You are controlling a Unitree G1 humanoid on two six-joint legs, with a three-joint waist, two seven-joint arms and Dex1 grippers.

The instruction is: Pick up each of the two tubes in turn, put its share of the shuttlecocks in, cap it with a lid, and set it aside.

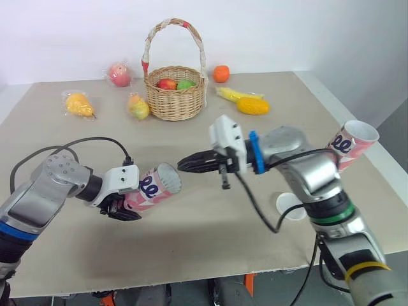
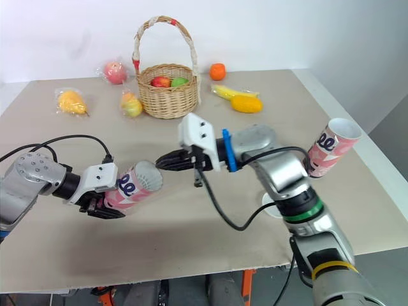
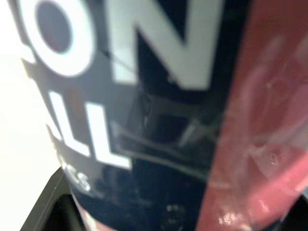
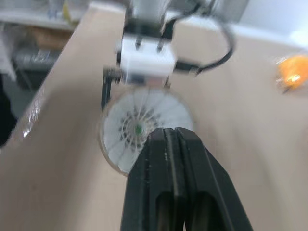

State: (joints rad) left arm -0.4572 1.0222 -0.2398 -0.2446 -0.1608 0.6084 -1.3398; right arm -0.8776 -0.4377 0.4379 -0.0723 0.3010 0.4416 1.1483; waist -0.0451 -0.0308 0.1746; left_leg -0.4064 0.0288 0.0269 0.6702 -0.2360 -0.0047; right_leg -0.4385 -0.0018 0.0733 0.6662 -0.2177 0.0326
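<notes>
My left gripper [image 1: 127,203] is shut on a pink tube [image 1: 153,185] with dark blue lettering [image 3: 120,96], held low over the table [image 1: 210,248] and tilted with its open mouth facing right. Seen from the right wrist, white shuttlecock feathers [image 4: 142,126] sit inside that mouth. My right gripper [image 1: 185,164] is shut, with nothing visible between its fingers [image 4: 166,159], and its tips point at the mouth from just to its right. A second pink tube [image 1: 350,143] stands upright at the table's right edge. A white lid [image 1: 290,205] lies flat beside my right forearm.
A wicker basket [image 1: 175,95] holding fruit stands at the back centre. Around it lie a peach [image 1: 119,74], an orange [image 1: 220,74], bagged yellow fruit [image 1: 78,104], a pear [image 1: 138,106] and a yellow banana-like piece [image 1: 245,102]. The table's right edge is close to the second tube.
</notes>
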